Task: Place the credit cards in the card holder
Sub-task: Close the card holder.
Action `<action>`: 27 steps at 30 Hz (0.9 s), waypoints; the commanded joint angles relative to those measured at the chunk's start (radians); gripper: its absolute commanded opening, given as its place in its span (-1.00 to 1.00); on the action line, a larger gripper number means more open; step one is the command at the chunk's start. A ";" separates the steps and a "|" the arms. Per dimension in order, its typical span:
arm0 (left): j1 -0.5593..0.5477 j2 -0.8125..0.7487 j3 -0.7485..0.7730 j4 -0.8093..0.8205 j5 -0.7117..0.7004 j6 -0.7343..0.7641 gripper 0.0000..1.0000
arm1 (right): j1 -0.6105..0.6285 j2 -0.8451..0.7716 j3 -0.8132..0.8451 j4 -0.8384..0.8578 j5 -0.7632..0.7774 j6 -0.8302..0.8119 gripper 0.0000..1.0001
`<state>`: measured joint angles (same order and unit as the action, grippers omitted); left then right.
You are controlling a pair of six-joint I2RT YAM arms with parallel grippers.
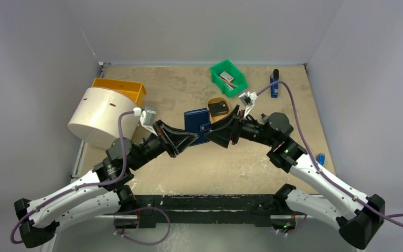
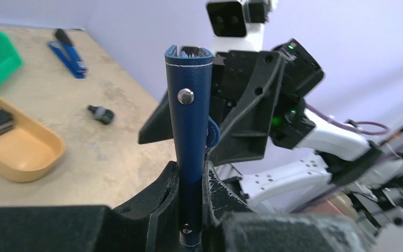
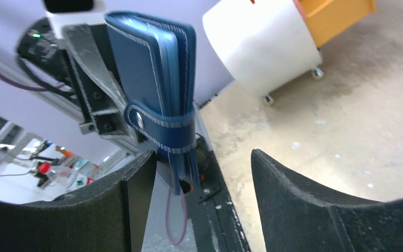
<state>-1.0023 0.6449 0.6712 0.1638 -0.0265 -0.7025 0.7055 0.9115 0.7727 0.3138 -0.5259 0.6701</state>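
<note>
left gripper [image 2: 191, 185]: pinched tight on one end of the blue card holder [image 2: 189, 107] | right gripper [image 3: 202, 168]: fingers wide apart, nothing in them, card holder just in front | card holder: folded shut, strap snapped, held up in the air between both grippers | tan tray [image 2: 41, 153]: on the table [image 1: 273, 157] behind

A robotics lab cell: plain pale walls [image 1: 204, 26] box in a scuffed tan table [image 1: 231, 168], with a cabled left arm [image 1: 78, 194] and right arm [image 1: 320, 173] bolted at its near edge.
</note>
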 commanded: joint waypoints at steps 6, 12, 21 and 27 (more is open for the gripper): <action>-0.005 0.045 0.015 0.251 0.136 -0.043 -1.00 | 0.001 -0.056 -0.032 0.295 -0.094 0.124 0.39; -0.006 0.071 0.011 0.296 0.153 -0.057 -1.00 | 0.000 -0.075 -0.074 0.363 -0.073 0.176 0.28; -0.005 0.078 0.007 0.306 0.172 -0.064 -1.00 | 0.001 -0.058 -0.101 0.438 -0.023 0.240 0.26; -0.006 0.083 -0.001 0.306 0.175 -0.068 -1.00 | 0.000 -0.011 -0.009 0.284 -0.013 0.164 -0.19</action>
<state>-1.0008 0.7334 0.6674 0.3832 0.1158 -0.7494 0.7074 0.8738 0.6868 0.6514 -0.5713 0.8806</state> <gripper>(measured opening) 0.124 0.440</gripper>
